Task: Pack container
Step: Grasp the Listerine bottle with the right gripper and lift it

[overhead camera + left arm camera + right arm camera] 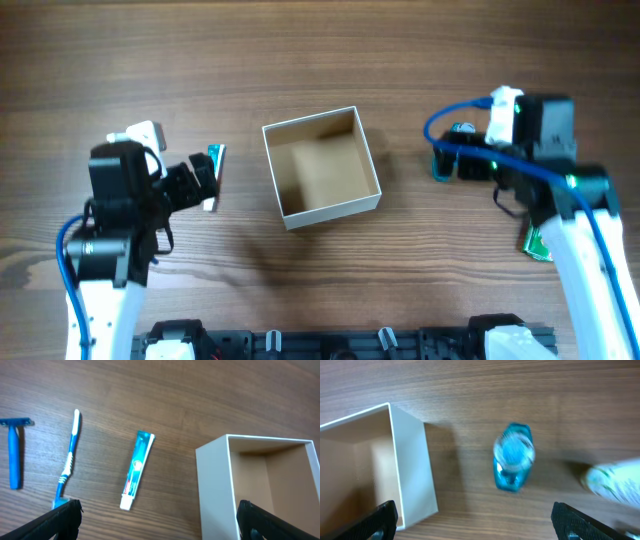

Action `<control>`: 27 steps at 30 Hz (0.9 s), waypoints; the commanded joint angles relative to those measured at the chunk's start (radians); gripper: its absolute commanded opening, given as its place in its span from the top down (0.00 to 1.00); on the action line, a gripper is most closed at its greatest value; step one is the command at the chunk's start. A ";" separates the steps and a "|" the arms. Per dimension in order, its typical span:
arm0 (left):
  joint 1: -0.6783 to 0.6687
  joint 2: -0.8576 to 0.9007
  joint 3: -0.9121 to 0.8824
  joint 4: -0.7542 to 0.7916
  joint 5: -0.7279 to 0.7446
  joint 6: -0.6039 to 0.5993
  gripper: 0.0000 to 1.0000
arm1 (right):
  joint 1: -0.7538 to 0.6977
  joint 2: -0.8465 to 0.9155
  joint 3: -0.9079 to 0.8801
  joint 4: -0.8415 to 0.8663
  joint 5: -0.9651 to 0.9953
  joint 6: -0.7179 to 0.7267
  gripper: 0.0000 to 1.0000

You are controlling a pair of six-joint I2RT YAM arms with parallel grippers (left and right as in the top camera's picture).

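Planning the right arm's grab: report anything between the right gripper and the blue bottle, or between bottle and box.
Nothing visible. Bare table separates the blue bottle from the open right gripper and from the container; the white tube lies on its other side.

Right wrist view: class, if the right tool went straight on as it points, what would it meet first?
Probably the blue bottle, centred between the fingers of the open right tool; the box lies off to one side. Depth is unclear, so the tabletop could come first.
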 commanded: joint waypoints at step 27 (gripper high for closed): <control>-0.005 0.084 0.033 -0.040 0.079 -0.013 0.00 | 0.003 0.356 0.041 0.130 0.209 0.281 0.18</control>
